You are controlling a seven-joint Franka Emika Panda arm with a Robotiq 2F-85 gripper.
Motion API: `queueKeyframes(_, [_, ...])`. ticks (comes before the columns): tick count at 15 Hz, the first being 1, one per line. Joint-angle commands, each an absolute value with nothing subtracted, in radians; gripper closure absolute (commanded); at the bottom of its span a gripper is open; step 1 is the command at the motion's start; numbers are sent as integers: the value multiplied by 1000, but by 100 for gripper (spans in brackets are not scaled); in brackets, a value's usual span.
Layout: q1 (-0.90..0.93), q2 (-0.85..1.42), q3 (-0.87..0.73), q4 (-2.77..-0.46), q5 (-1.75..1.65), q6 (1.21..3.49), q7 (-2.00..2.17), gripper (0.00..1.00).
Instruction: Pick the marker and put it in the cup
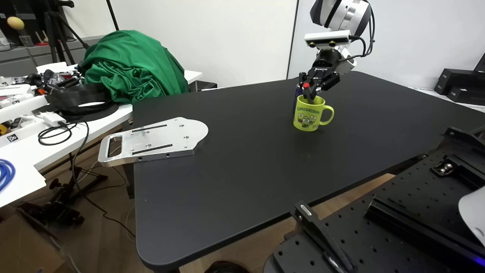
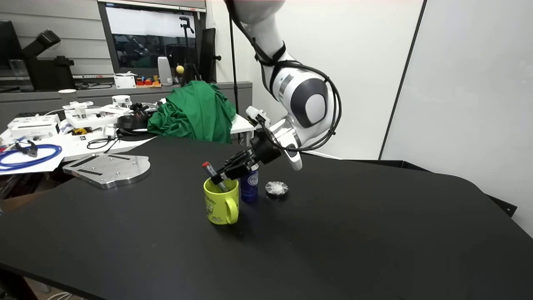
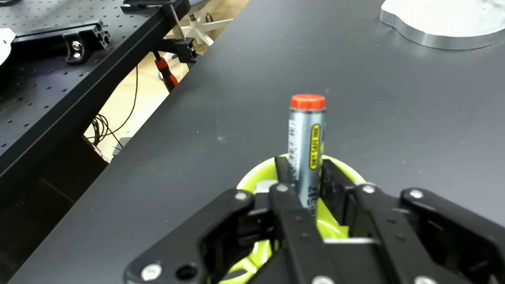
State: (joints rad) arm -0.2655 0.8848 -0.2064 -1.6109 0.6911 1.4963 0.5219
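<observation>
The yellow-green cup (image 1: pixel 307 118) stands upright on the black table, also seen in an exterior view (image 2: pixel 216 208) with its handle toward the camera. The marker (image 2: pixel 210 170) is a grey stick with a red end. It stands tilted, red end up, its lower end inside the cup's mouth. My gripper (image 2: pixel 220 177) is at the cup's rim, its fingertips on both sides of the marker. In the wrist view my gripper (image 3: pixel 304 169) is opening around the marker (image 3: pixel 307 138), above and partly inside the cup (image 3: pixel 258 173). The marker's lower tip is hidden.
A blue can (image 2: pixel 250 187) stands just behind the cup, beside the gripper. A small round object with a whitish top (image 2: pixel 276 188) lies near it. A silver metal plate (image 1: pixel 163 138) overhangs the table's edge. A green cloth (image 1: pixel 132 68) is heaped on the side table.
</observation>
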Motion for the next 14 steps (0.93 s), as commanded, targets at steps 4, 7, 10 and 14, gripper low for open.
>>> queueKeyframes(4, [-261,934,-209,-1529,684,1482,544,27])
queueKeyframes(7, [-243,888,-208,-1556,674,1486,531,5])
queueKeyframes(10, [-227,852,-207,-1579,667,1481,528,0])
queueKeyframes(14, [-211,806,-210,-1598,655,1464,526,0])
